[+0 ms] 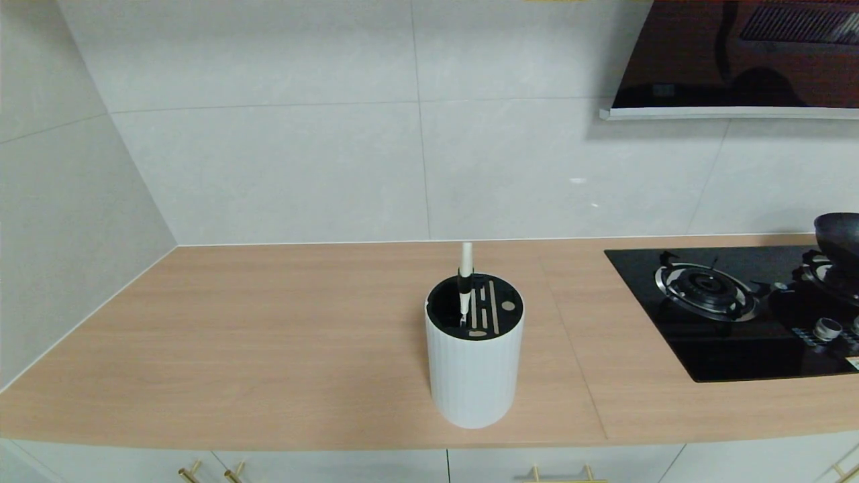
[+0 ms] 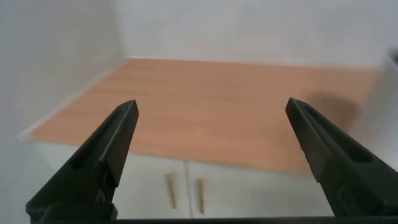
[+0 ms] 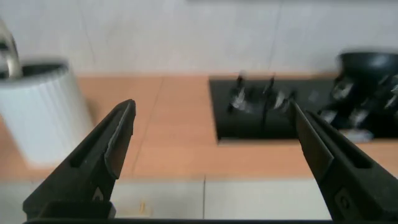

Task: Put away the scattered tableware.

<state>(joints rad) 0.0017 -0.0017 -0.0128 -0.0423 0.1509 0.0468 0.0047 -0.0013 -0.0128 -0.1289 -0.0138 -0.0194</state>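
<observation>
A white ribbed utensil holder (image 1: 475, 365) stands upright near the front edge of the wooden counter (image 1: 288, 335). Its black top has slots, and one utensil with a white and black handle (image 1: 464, 276) stands in it. My left gripper (image 2: 211, 109) hangs open in front of the counter's left part, over the cabinet doors, with nothing between its fingers. My right gripper (image 3: 211, 109) is open too, off the counter's front edge, between the holder (image 3: 42, 112) and the stove (image 3: 273, 115). It holds nothing.
A black gas stove (image 1: 738, 305) with two burners is set into the counter at the right, with a dark pot (image 1: 839, 235) on the far burner. A range hood (image 1: 738, 60) hangs above. Tiled walls close the back and left. White cabinets with brass handles (image 2: 185, 190) sit below.
</observation>
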